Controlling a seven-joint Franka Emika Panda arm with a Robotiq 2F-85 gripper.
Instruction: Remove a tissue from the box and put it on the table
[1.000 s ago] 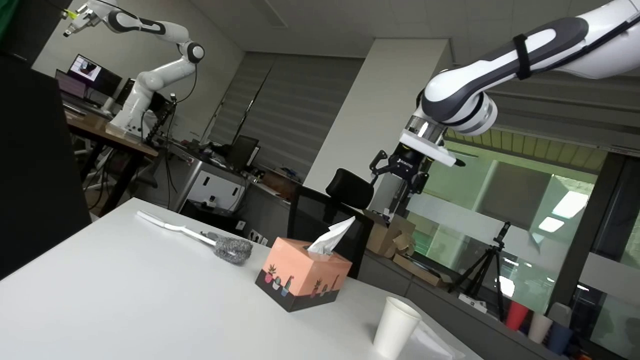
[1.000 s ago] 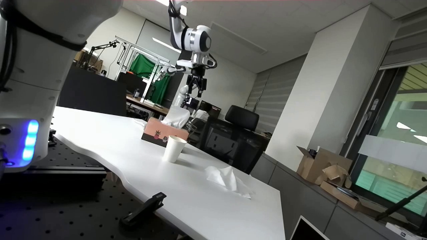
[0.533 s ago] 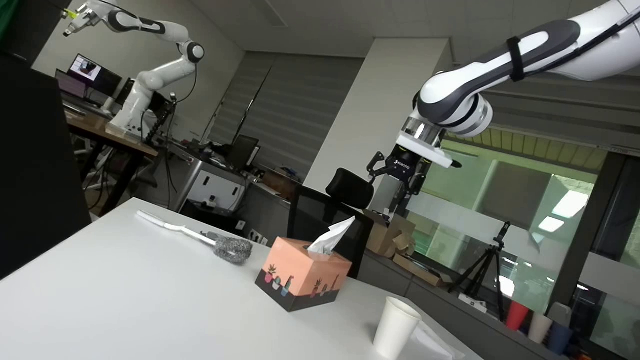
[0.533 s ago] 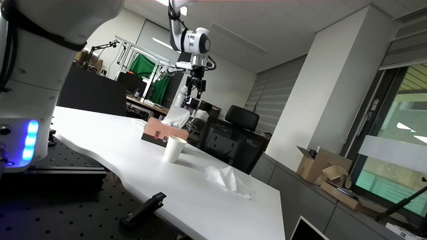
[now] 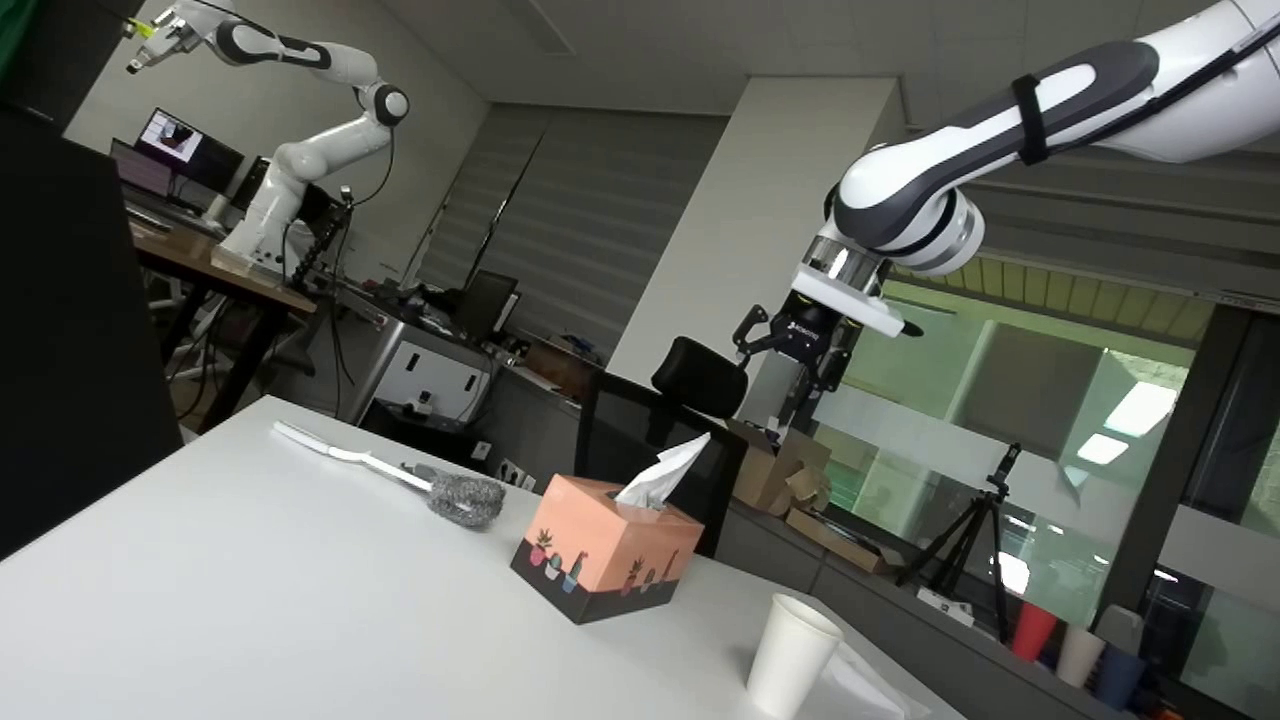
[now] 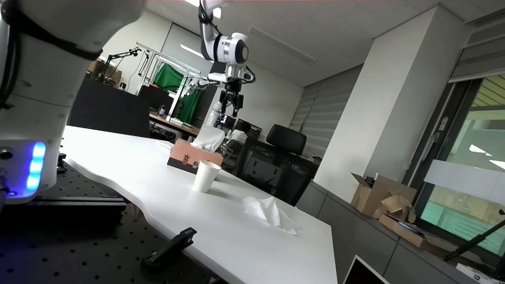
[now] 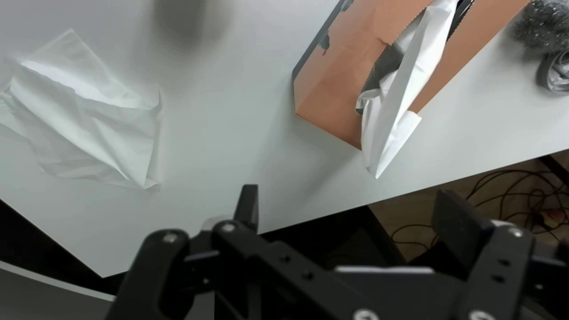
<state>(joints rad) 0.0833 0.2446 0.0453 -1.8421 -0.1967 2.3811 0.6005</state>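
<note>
I have my black end effector (image 7: 353, 215) spread; in wrist view, a crumpled white tissue (image 7: 89, 124) lies on the white table (image 7: 222, 146), nine o'clock from the orange cardboard box (image 7: 335, 100), where a second white tissue (image 7: 395, 102) pokes out.

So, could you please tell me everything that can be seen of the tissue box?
The tissue box looks like thin card: peach above, a dark band below, with small potted plants printed on its sides. Its top has a tooth-edged opening, from which a white tissue sticks up. It stands upright on the table, near an edge. Besides tissue and table, nothing seems to touch it; the open gripper is apart from it.
</note>
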